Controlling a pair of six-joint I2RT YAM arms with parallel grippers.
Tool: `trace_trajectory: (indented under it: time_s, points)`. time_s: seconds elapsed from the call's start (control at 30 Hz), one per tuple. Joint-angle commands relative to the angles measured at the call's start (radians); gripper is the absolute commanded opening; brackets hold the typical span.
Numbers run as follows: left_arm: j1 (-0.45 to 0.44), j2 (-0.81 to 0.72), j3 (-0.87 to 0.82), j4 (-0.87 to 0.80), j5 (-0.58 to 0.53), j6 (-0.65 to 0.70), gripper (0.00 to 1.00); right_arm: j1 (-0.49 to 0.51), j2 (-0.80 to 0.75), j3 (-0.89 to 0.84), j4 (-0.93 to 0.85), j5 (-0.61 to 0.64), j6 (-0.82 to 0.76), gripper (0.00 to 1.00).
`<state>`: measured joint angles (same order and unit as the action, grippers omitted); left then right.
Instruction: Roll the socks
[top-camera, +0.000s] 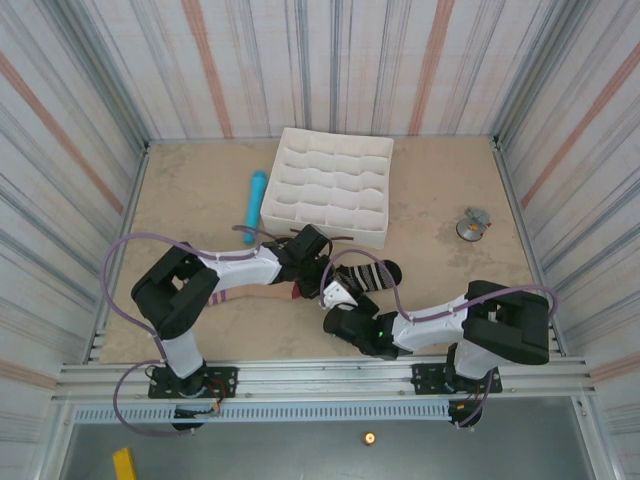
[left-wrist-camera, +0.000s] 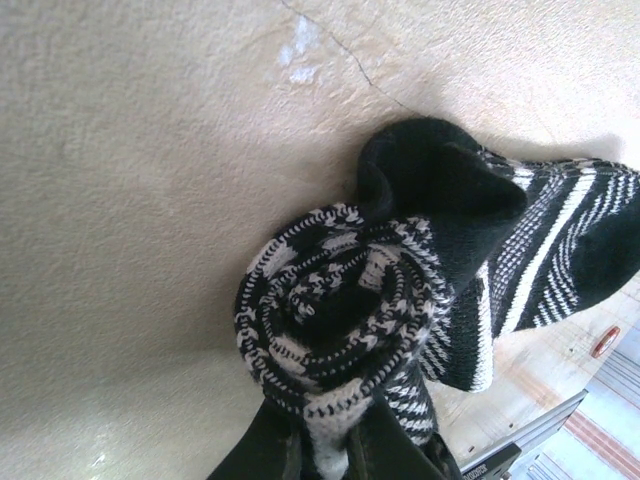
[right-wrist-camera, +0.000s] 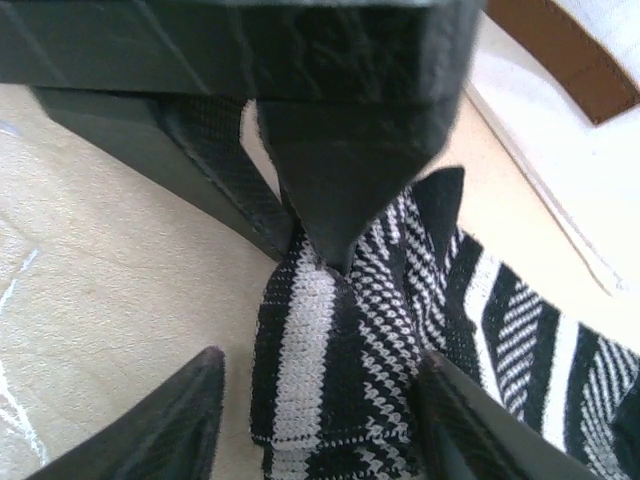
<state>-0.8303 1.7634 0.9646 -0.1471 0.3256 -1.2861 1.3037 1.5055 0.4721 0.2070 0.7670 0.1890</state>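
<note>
We see two robot arms reaching in from the near edge of a beige surface (top-camera: 200, 180) and meeting near its middle, just in front of a white compartment tray (top-camera: 330, 233).

The black striped sock (left-wrist-camera: 340, 310) lies on the surface between the two arms. One end of it is wound into a tight roll, showing a spiral of black and white knit. The other end trails flat toward the right, with white stripes across black.

The left gripper (left-wrist-camera: 325, 445) is closed on the sock, its two dark fingers pinching the outer edge of the roll. In the right wrist view, we see those fingers come down from above and nip the fabric to a point.

The right gripper (right-wrist-camera: 320, 360) is open, with its fingers standing on either side of the rolled end. The finger on the right of that view is just beside the knit. The other stands apart from it, with bare surface between them.

The beige sock (top-camera: 255, 294) lies stretched flat on the surface under the left forearm, to the left of the black sock. Its maroon end points toward the roll.

A light-blue cylinder (top-camera: 255, 205) lies beside the tray's left wall. A small grey object (top-camera: 472, 224) sits well apart to the right.
</note>
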Motion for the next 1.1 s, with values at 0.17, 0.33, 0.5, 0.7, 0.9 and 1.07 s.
trace_trajectory:
  time_s: [0.17,0.33,0.5,0.7,0.9,1.07]
  points:
    - [0.003,-0.012,-0.062,0.011,0.013,-0.042,0.04,-0.032,0.032,-0.031,-0.013,-0.024,0.153,0.25]
    - [0.002,-0.030,-0.078,0.046,-0.004,-0.054,0.27,-0.046,0.008,-0.063,-0.009,-0.089,0.227,0.02]
    - [-0.002,-0.069,-0.097,0.079,-0.045,-0.059,0.62,-0.077,-0.028,-0.115,0.023,-0.198,0.282,0.00]
    - [-0.007,-0.127,-0.107,0.080,-0.102,-0.034,0.87,-0.183,-0.120,-0.180,0.052,-0.410,0.327,0.00]
    - [-0.008,-0.169,-0.099,0.058,-0.150,0.007,0.91,-0.345,-0.202,-0.228,0.047,-0.637,0.399,0.00]
    - [-0.021,-0.179,-0.077,0.030,-0.172,0.058,0.88,-0.495,-0.263,-0.270,0.073,-0.845,0.448,0.00]
